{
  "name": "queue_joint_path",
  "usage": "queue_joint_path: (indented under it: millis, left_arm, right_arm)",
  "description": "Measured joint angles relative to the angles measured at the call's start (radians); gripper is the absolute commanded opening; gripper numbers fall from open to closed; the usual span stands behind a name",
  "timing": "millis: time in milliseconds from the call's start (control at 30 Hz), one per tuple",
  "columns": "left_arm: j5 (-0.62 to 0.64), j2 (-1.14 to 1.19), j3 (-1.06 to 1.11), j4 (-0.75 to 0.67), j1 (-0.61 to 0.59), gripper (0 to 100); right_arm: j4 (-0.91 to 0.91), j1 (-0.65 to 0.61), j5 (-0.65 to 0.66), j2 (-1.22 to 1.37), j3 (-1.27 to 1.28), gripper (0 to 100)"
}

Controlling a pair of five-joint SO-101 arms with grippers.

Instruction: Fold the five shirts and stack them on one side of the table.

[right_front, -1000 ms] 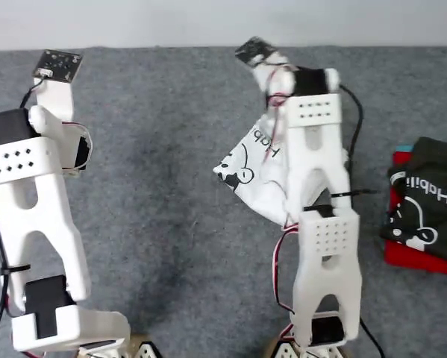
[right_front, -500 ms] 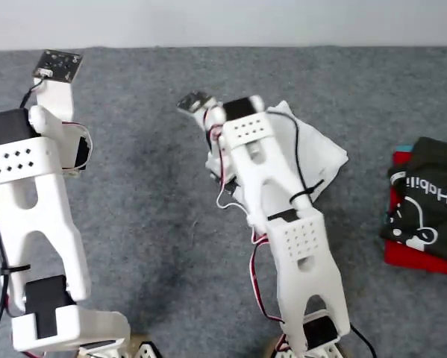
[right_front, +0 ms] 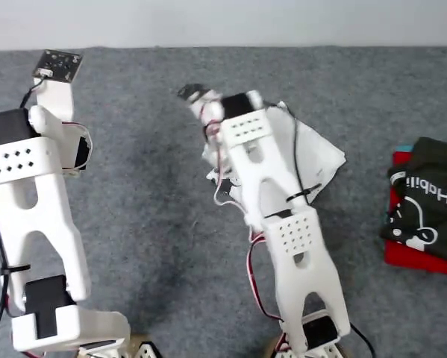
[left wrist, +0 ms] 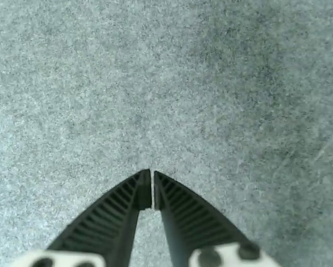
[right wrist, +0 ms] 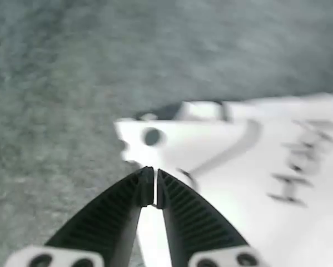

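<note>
The left gripper (left wrist: 153, 179) is hanging over bare grey table (left wrist: 155, 83) with its two ribbed fingers (left wrist: 119, 214) pressed together along their inner edges, clasping nothing and touching nothing. In the high view its arm (right_front: 29, 186) is standing along the left side of the table, well apart from every shirt.

The right gripper (right wrist: 154, 173) is likewise closing its fingers (right wrist: 185, 219) tip against tip, and those tips are sitting over the near edge of the white shirt (right wrist: 238, 167), just beside a printed dark spot. Whether a fold of cloth is being pinched between them cannot be told. From above, the right arm (right_front: 275, 209) is stretching across the middle of the table and covering much of that white shirt (right_front: 320, 160), which is lying rumpled and spread out to the arm's right.

At the right edge of the table, well apart from the white shirt, a dark shirt (right_front: 428, 198) with a pale print is lying folded on top of a red shirt (right_front: 413, 257), whose border is showing along the dark one's near and left sides
</note>
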Motion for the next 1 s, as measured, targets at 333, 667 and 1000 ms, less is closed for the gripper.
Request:
queue_joint_path:
  millis: [333, 667, 1000]
  left_arm:
    - [0.000, 0.000, 0.000, 0.000, 0.000, 2]
    - [0.000, 0.000, 0.000, 0.000, 0.000, 2]
    - [0.000, 0.000, 0.000, 0.000, 0.000, 2]
  right_arm:
    - [0.000, 0.161, -0.321, -0.196, 0.109, 8.5]
    - [0.000, 0.180, -0.776, -0.404, 0.382, 43.7]
    - [-0.109, 0.242, -1.019, -0.196, 0.385, 45.7]
